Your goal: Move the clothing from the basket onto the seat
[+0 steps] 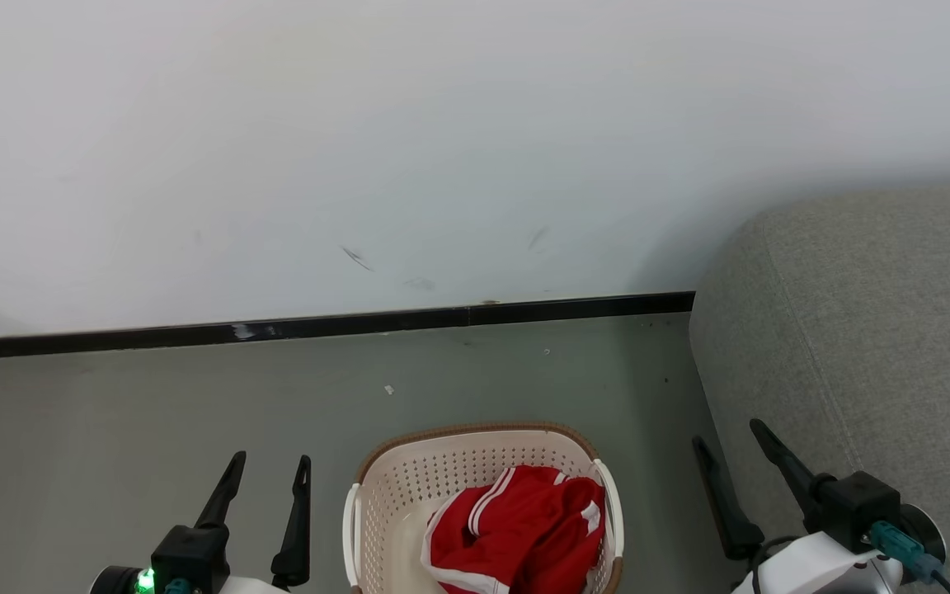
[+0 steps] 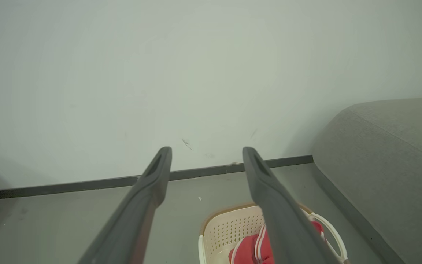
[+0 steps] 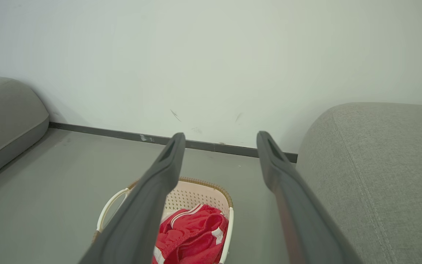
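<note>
Holding left claw [image 1: 270, 456] and right claw [image 1: 727, 433] spread wide, empty. Finding clothing [image 1: 524, 528] heaped in basket [image 1: 458, 431], between and below both claws, and seat [image 1: 871, 330] just outside right claw. Possibly risking catching basket rim on descent, or pinching one fold and dragging basket along.

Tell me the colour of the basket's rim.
Brown rim on the cream basket, clearest in the head view.
</note>
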Robot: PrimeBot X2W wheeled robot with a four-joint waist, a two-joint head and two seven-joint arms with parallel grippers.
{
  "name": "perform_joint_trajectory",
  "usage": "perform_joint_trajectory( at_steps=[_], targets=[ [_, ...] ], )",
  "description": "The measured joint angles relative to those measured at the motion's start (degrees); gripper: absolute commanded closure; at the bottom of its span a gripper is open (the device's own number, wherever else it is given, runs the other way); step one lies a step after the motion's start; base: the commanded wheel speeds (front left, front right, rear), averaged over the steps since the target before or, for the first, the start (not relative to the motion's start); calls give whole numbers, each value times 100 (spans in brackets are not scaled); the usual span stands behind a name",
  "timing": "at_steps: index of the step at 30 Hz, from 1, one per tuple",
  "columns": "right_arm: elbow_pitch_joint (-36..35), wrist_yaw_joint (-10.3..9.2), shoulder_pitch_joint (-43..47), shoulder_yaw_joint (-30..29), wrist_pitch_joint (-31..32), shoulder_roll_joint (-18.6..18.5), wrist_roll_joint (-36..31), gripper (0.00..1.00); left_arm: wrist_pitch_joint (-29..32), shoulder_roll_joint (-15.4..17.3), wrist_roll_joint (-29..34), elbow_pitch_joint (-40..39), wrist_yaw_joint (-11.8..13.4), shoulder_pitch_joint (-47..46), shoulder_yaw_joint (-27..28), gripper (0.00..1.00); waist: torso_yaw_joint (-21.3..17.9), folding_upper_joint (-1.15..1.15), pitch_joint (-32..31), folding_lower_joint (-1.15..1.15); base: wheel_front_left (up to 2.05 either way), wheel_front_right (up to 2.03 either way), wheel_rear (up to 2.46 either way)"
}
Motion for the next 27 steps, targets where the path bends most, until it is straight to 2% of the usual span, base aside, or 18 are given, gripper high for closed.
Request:
perform_joint_trajectory(
  at_steps=[27],
  targets=[
    [-180, 0, 4, -5, 0, 0, 49, 0, 0, 23, 113, 35, -78, -5, 76, 0, -20, 0, 275, 0, 0, 0, 0]
  ],
)
